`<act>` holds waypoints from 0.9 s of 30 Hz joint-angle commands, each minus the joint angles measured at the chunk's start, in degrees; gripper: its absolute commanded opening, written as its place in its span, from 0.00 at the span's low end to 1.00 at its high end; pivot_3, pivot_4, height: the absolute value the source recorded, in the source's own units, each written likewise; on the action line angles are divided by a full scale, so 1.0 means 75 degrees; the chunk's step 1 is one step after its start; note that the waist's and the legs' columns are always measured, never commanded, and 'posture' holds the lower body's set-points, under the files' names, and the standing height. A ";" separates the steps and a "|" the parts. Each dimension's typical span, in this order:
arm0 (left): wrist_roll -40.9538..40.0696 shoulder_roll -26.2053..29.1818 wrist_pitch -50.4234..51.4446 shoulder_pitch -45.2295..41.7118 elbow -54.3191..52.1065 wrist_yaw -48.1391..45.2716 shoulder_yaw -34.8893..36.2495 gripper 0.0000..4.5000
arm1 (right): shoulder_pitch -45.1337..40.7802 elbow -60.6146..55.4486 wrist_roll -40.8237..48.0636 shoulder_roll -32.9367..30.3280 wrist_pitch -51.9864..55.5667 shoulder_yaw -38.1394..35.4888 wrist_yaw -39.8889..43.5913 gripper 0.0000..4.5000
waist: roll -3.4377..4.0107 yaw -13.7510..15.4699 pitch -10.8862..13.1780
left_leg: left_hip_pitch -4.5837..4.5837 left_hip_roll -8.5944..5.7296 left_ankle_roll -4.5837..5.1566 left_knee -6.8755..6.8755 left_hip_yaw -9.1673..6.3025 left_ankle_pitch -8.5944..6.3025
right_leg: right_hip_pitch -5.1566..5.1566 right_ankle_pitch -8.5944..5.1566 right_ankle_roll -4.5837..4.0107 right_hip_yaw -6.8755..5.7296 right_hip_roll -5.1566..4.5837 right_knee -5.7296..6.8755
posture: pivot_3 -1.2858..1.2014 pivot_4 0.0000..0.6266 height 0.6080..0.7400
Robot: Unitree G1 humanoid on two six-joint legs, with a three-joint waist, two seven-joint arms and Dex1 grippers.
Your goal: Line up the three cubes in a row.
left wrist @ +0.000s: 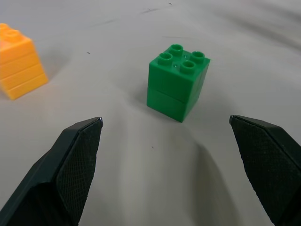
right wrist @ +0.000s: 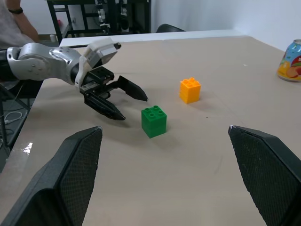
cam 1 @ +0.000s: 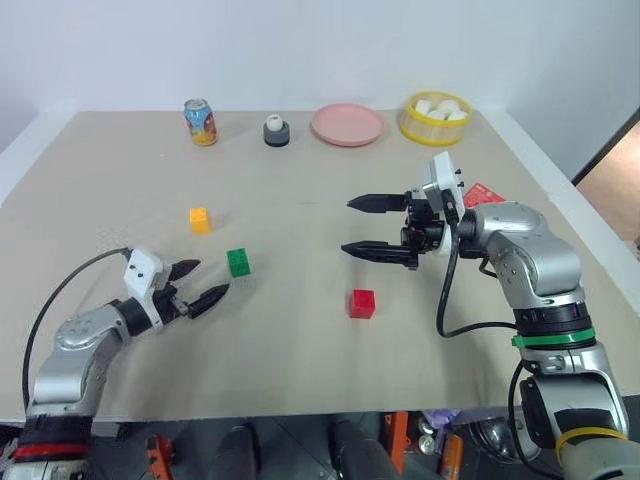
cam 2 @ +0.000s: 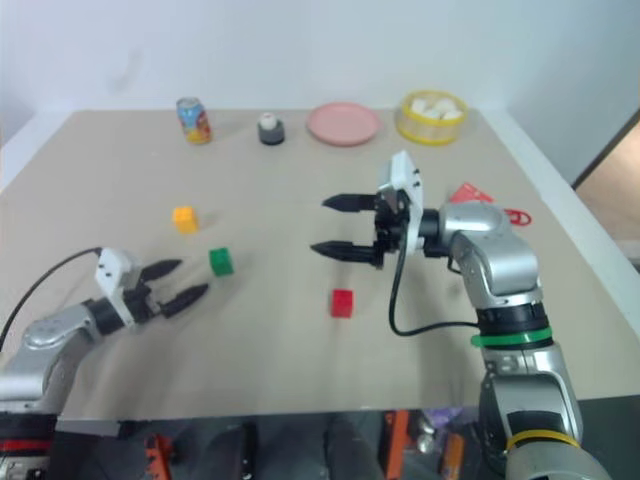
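While the green cube [cam 1: 238,262] stands free on the surface just ahead of the left gripper [cam 1: 198,284], jaws spread, yellow-orange cube [cam 1: 200,220] near, red cube [cam 1: 362,304] apart below the right gripper [cam 1: 364,227], jaws spread, an off-centre closing could tip the green one.

This looks like a robot test lab, not a home. A plain beige table [cam 1: 300,330] stands against a bare white wall [cam 1: 300,50], laid out with unrelated props: a soda can [cam 1: 201,122], a pink plate [cam 1: 347,125] and a yellow tub [cam 1: 435,119] lined along the edge far beyond the hands. Behind the left hand [right wrist: 110,96], black metal equipment racks [right wrist: 101,16] stand, and a seated person [right wrist: 14,23] waits beside them.
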 commanded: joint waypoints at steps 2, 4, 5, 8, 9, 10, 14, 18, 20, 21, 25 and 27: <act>0.0178 0.0122 -0.0330 -0.0402 0.0508 -0.0340 -0.0081 1.00 | 0.0032 -0.0370 0.0216 -0.0138 0.0013 -0.0294 -0.0115 0.99 | 0.0000 -0.0008 0.0000 | -0.0001 0.0000 0.0000 0.0000 0.0000 0.0000 | 0.0000 0.0011 0.0021 0.0000 -0.0001 0.0000 | 0.52 0.24 1.00; 0.0296 0.0059 -0.0424 -0.0687 0.0844 -0.0488 -0.0211 1.00 | 0.0121 -0.0456 0.0260 -0.0198 0.0052 -0.0327 -0.0156 0.99 | 0.0000 0.0001 0.0000 | -0.0001 0.0001 0.0000 -0.0003 -0.0002 0.0000 | -0.0001 0.0014 0.0028 0.0000 0.0001 0.0001 | 0.52 0.24 1.00; 0.0355 0.0019 -0.0492 -0.0840 0.1007 -0.0595 -0.0316 1.00 | 0.0164 -0.0495 0.0264 -0.0228 0.0052 -0.0336 -0.0172 0.99 | -0.0001 0.0002 0.0000 | -0.0001 0.0000 0.0000 -0.0004 -0.0004 0.0000 | -0.0001 0.0013 0.0030 -0.0001 0.0001 0.0003 | 0.52 0.24 1.00; 0.0500 -0.0112 -0.0627 -0.1205 0.1365 -0.0807 -0.0574 1.00 | 0.0197 -0.0541 0.0274 -0.0251 0.0052 -0.0336 -0.0222 0.99 | 0.0000 0.0009 0.0000 | -0.0006 0.0000 0.0000 -0.0003 -0.0006 0.0000 | 0.0000 0.0012 0.0032 -0.0001 0.0003 0.0004 | 0.52 0.24 1.00; 0.0538 -0.0146 -0.0664 -0.1292 0.1458 -0.0864 -0.0635 1.00 | 0.0194 -0.0552 0.0284 -0.0251 0.0056 -0.0333 -0.0236 0.99 | -0.0001 0.0011 0.0000 | -0.0006 -0.0001 0.0000 -0.0001 -0.0007 0.0000 | 0.0001 0.0013 0.0034 -0.0001 0.0003 0.0004 | 0.52 0.24 1.00; 0.0581 -0.0175 -0.0708 -0.1377 0.1550 -0.0939 -0.0717 1.00 | 0.0193 -0.0570 0.0296 -0.0252 0.0064 -0.0329 -0.0256 0.99 | -0.0001 0.0012 0.0000 | -0.0006 -0.0001 -0.0001 -0.0001 -0.0007 0.0000 | 0.0001 0.0014 0.0036 -0.0001 0.0003 0.0003 | 0.52 0.24 1.00; 0.0774 -0.0279 -0.0929 -0.1692 0.1942 -0.1157 -0.0979 1.00 | 0.0190 -0.0618 0.0331 -0.0227 0.0080 -0.0297 -0.0309 0.99 | 0.0000 0.0014 0.0000 | -0.0004 0.0000 0.0000 -0.0002 -0.0008 0.0000 | 0.0000 0.0014 0.0035 -0.0001 0.0004 0.0005 | 0.52 0.24 1.00; 0.0849 -0.0355 -0.1019 -0.1897 0.2213 -0.1167 -0.0966 1.00 | 0.0235 -0.0687 0.0349 -0.0230 0.0100 -0.0288 -0.0341 0.99 | 0.0000 0.0019 0.0000 | -0.0005 -0.0001 0.0000 0.0000 -0.0011 0.0002 | 0.0001 0.0015 0.0036 -0.0001 0.0005 0.0010 | 0.52 0.24 1.00; 0.0859 -0.0349 -0.1048 -0.1922 0.2276 -0.1198 -0.0949 1.00 | 0.0249 -0.0698 0.0372 -0.0239 0.0125 -0.0305 -0.0370 0.99 | -0.0001 0.0021 0.0000 | -0.0005 -0.0001 0.0000 0.0001 -0.0013 0.0002 | 0.0004 0.0015 0.0037 -0.0001 0.0005 0.0010 | 0.52 0.24 1.00; 0.0864 -0.0339 -0.1059 -0.1927 0.2303 -0.1219 -0.0944 1.00 | 0.0257 -0.0699 0.0369 -0.0245 0.0117 -0.0308 -0.0388 0.99 | 0.0000 0.0021 0.0000 | -0.0005 -0.0001 0.0000 0.0002 -0.0014 0.0002 | 0.0004 0.0015 0.0038 -0.0002 0.0005 0.0010 | 0.52 0.24 1.00; 0.0922 -0.0281 -0.1106 -0.1979 0.2499 -0.1281 -0.0927 1.00 | 0.0269 -0.0689 0.0343 -0.0264 0.0085 -0.0310 -0.0454 0.99 | 0.0000 0.0021 0.0000 | -0.0004 -0.0001 0.0001 0.0002 -0.0015 0.0004 | 0.0004 0.0016 0.0038 -0.0002 0.0005 0.0012 | 0.52 0.24 1.00; 0.0960 -0.0265 -0.1134 -0.2024 0.2602 -0.1281 -0.0929 1.00 | 0.0259 -0.0676 0.0350 -0.0261 0.0081 -0.0311 -0.0462 0.99 | 0.0000 0.0021 0.0000 | -0.0003 -0.0001 0.0001 0.0003 -0.0015 0.0005 | 0.0004 0.0016 0.0038 -0.0002 0.0006 0.0015 | 0.52 0.24 1.00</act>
